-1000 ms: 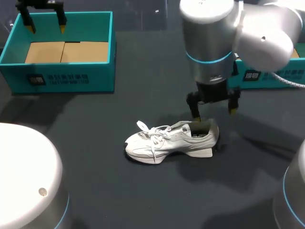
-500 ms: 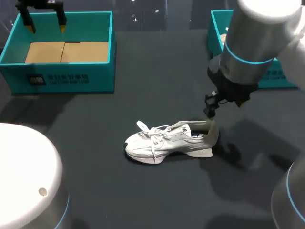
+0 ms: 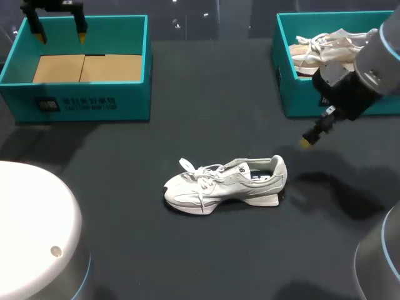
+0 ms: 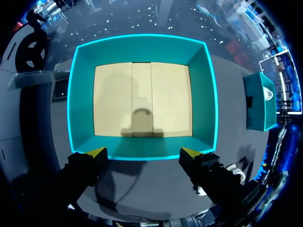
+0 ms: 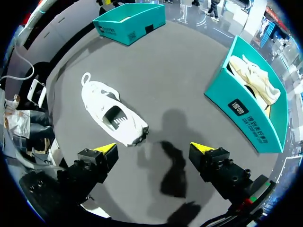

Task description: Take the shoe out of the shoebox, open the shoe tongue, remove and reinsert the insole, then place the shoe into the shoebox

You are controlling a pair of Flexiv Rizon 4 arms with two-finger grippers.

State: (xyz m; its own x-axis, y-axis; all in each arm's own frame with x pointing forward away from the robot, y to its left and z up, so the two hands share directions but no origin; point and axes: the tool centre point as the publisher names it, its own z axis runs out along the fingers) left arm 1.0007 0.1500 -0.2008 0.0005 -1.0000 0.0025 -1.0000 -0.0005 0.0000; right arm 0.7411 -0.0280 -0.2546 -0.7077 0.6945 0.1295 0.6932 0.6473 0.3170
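Item 1: desk [image 3: 187, 112], dark grey matte top, one continuous surface under everything in view.

Item 2: second teal box [image 3: 300, 94], open-topped, at the desk's far right corner, well apart from the other box. A dark label [image 5: 237, 108] sits on its outer front wall.

Item 3: cream lace-up footwear [image 3: 325, 47] lying inside that second box, laces loose; whether one shoe or two cannot be told.

Shoe [image 3: 225, 184] white mesh cloth; table [image 3: 206, 112] matt dark; shoebox [image 3: 84, 65] teal cardboard.
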